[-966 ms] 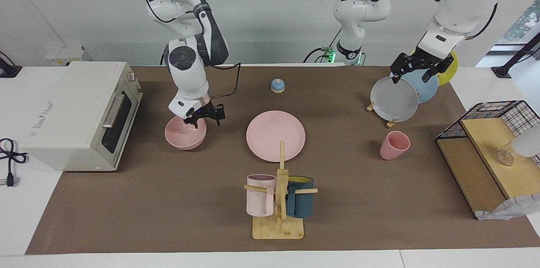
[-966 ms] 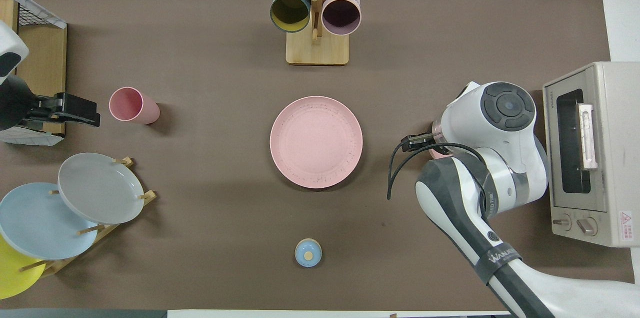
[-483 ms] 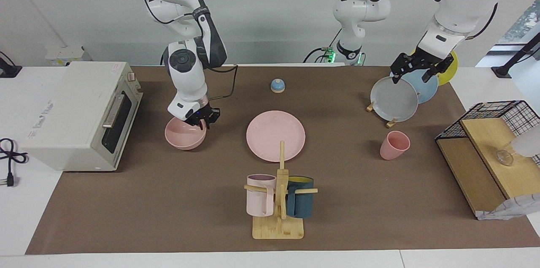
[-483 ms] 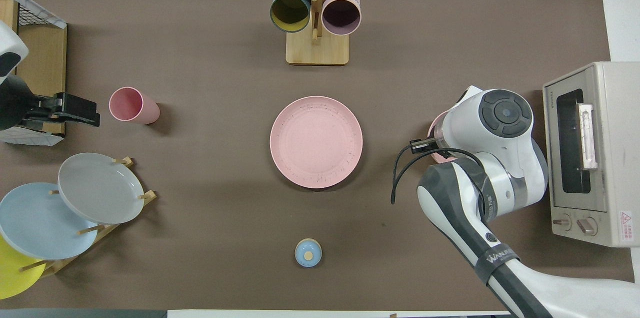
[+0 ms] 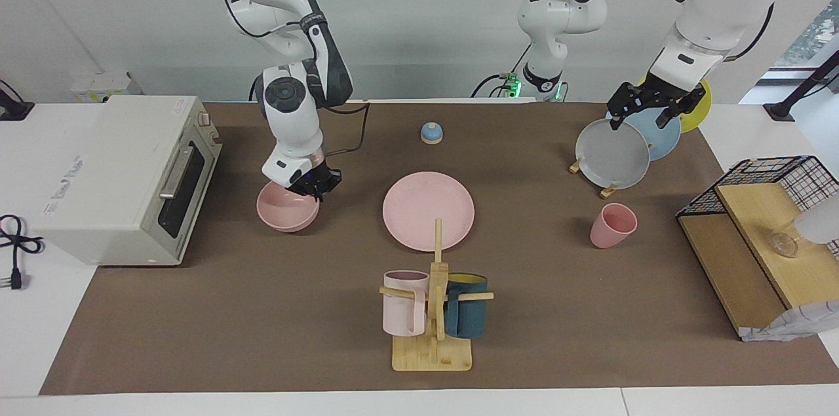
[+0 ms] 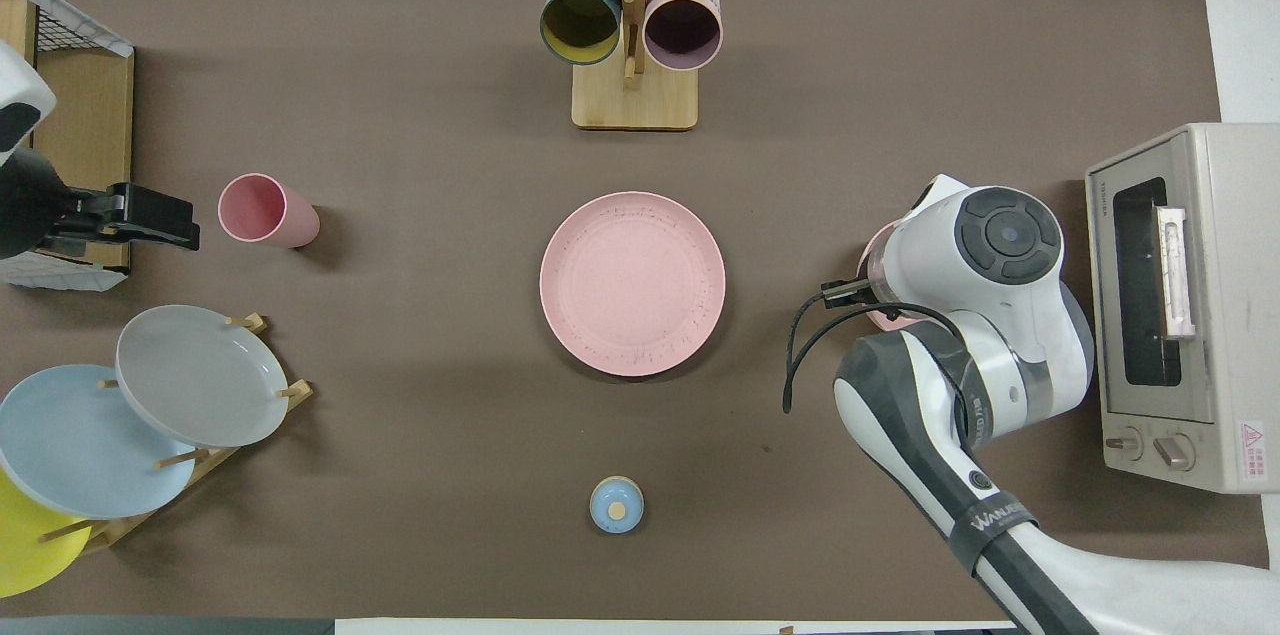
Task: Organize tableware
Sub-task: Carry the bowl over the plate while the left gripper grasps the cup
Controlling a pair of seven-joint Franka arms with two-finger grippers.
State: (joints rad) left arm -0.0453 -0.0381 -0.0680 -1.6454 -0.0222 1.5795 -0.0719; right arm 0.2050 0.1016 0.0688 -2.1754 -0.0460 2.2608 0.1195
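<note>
The right gripper (image 5: 313, 188) is sitting down at the rim of the pink bowl (image 5: 286, 208), on the side toward the plate, with its jaws clenched on that rim. The bowl is resting near the toaster oven (image 5: 124, 177), toward the right arm's end of the surface (image 5: 262, 324); from overhead the arm's wrist is covering nearly all of it, and only a sliver of pink is showing (image 6: 872, 260).

The pink plate (image 5: 429, 210) is lying flat in the middle of the surface, bare. Farther from the robots than the plate, the wooden mug stand (image 5: 434, 337) is carrying a pale pink mug (image 5: 404, 303) and a teal mug (image 5: 466, 314). Nearer to the robots than the plate, a small blue knobbed piece (image 5: 431, 133) is sitting alone.

The pink cup (image 5: 612, 225) is standing upright toward the left arm's end, well apart from the plate, between the plate rack and the wire shelf (image 5: 760, 232).

The left gripper (image 5: 649, 105) is hanging high by the wire shelf, past the rack that holds the grey plate (image 5: 612, 155) and blue plate (image 5: 659, 131), with the yellow plate (image 5: 696, 100) just beside them. Its jaws are spread apart and holding nothing. That arm is waiting.
</note>
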